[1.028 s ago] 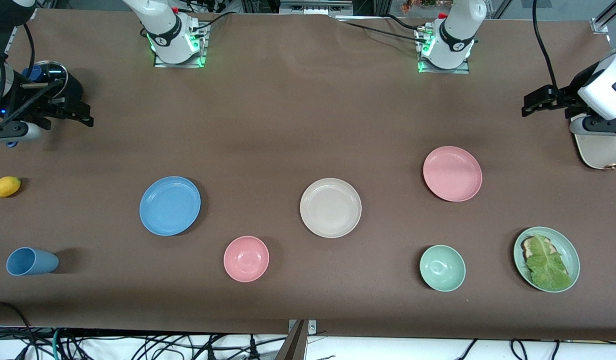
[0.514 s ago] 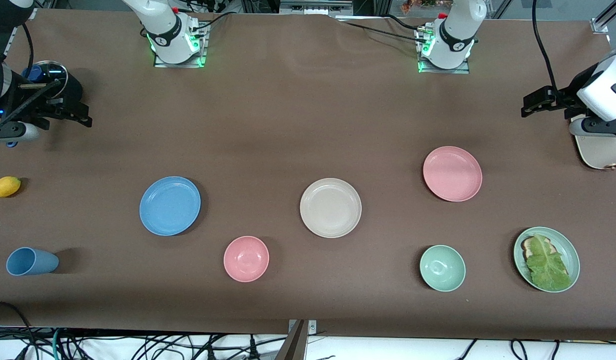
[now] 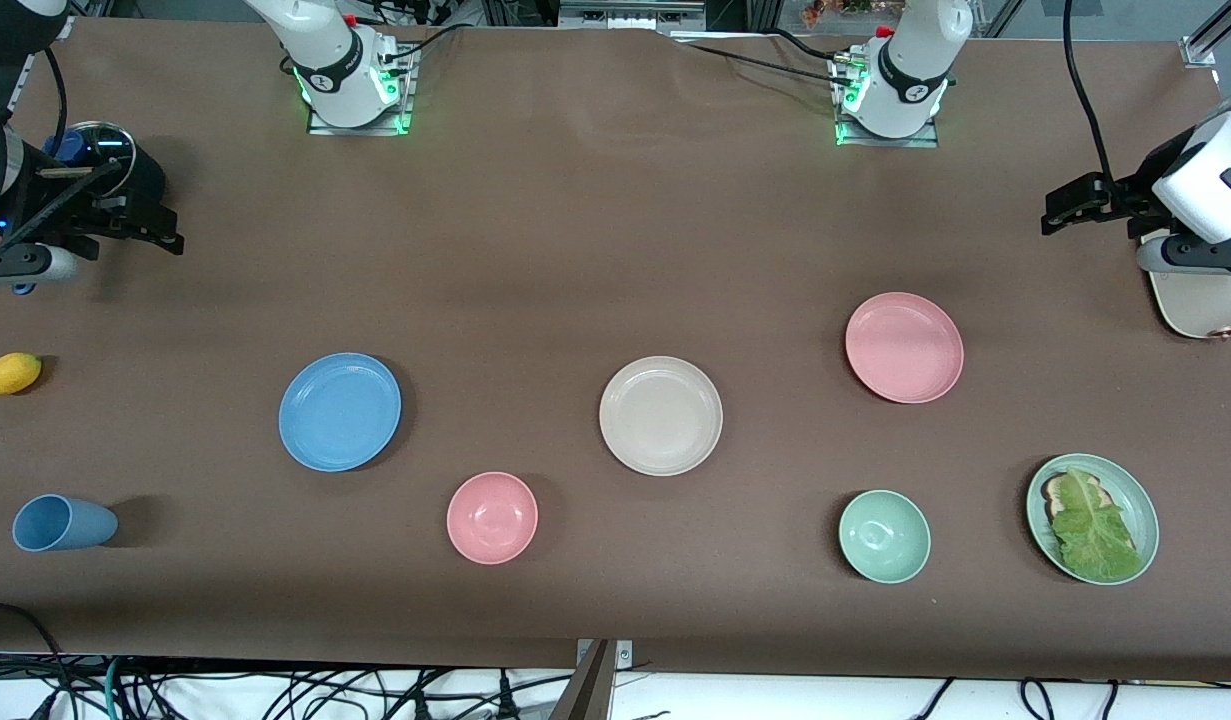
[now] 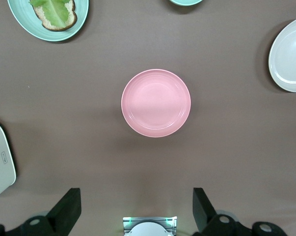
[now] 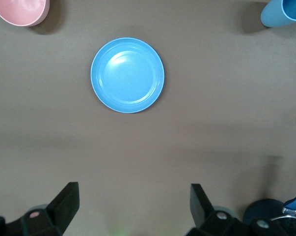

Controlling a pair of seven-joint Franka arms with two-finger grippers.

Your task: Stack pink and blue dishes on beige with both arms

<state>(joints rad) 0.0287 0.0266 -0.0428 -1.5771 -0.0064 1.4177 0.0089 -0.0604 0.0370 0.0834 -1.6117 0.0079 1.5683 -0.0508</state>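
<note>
Three plates: flat pink plate, light blue plate, beige plate apart on counter.
Left pincer: released, raised over the counter's left-arm end.
Right pincer: released, raised over its own end.
Risk: thin rims may be missed or slid; collision likely if both arms go over beige.

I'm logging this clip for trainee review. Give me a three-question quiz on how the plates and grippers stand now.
1. True or false: the pink plate already lies on the beige plate.
2. Which plate lies toward the right arm's end of the table? A pink, B blue, C beige.
3. Fill in: the left gripper and right gripper both hold ____.

Key: 1 false; 2 B, the blue plate; 3 nothing, both open.
</note>
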